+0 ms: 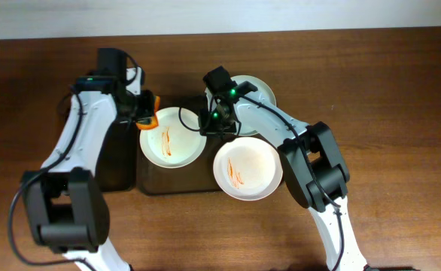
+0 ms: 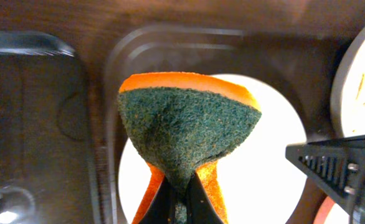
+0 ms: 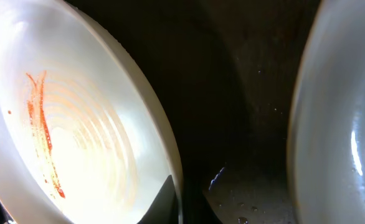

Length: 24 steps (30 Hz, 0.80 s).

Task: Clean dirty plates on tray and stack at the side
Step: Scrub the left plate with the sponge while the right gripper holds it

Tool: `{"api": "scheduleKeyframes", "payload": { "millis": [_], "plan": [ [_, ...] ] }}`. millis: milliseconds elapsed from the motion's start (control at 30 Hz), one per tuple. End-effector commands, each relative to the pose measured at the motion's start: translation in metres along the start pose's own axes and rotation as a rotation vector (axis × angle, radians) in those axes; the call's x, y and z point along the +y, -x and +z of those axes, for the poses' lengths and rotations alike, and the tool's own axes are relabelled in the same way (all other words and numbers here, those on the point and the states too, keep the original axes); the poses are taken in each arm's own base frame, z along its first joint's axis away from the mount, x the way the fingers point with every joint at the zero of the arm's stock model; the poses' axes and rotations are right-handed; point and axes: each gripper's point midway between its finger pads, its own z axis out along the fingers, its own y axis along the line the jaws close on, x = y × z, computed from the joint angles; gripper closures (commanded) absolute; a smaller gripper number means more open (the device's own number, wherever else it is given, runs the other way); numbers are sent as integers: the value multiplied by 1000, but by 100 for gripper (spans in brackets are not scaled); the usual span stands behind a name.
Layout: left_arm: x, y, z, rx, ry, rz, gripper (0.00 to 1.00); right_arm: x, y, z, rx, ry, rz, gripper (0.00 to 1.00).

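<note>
Three white plates are on or by the brown tray (image 1: pixel 168 181). The left plate (image 1: pixel 171 147) has orange streaks. The front right plate (image 1: pixel 254 169) is also streaked and overhangs the tray. The back plate (image 1: pixel 260 90) is partly hidden under my right arm. My left gripper (image 1: pixel 147 119) is shut on an orange and green sponge (image 2: pixel 182 124), held over the left plate (image 2: pixel 263 168). My right gripper (image 1: pixel 208 126) is shut on that plate's right rim; in the right wrist view its fingers (image 3: pixel 179 208) straddle the rim of the streaked plate (image 3: pixel 89 124).
A smaller black tray (image 1: pixel 119 162) lies left of the brown tray and shows in the left wrist view (image 2: pixel 33 112). Another pale plate (image 3: pixel 344 124) fills the right edge of the right wrist view. Bare wooden table surrounds the trays.
</note>
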Motion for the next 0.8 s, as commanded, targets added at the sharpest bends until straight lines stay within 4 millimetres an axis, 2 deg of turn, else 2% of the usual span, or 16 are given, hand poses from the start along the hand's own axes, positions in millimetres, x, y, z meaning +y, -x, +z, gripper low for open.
{"api": "scheduleKeyframes", "payload": {
  "millis": [0,167,267,333,500,567,667,767],
  "plan": [
    [-3,-18,43,103,2,32,100,-9,-7,12,37,-3,3,96],
    [7,-45,91,233,15,14,100,-9,-6,12,32,-1,1,96],
    [1,-60,106,293,-14,12,100,-8,-5,12,29,0,0,96],
    [-7,-72,109,332,-20,47,100,-8,-5,12,28,1,-1,96],
    [-53,-120,97,500,-168,208,100,-8,-5,12,28,1,-1,96],
    [-57,-129,94,533,-170,236,100,-8,-5,12,28,1,-1,96],
    [-57,-130,98,523,-154,257,100,-8,-5,12,28,1,-1,96],
    [-30,-112,106,458,13,122,100,-8,-5,12,28,1,0,96]
  ]
}}
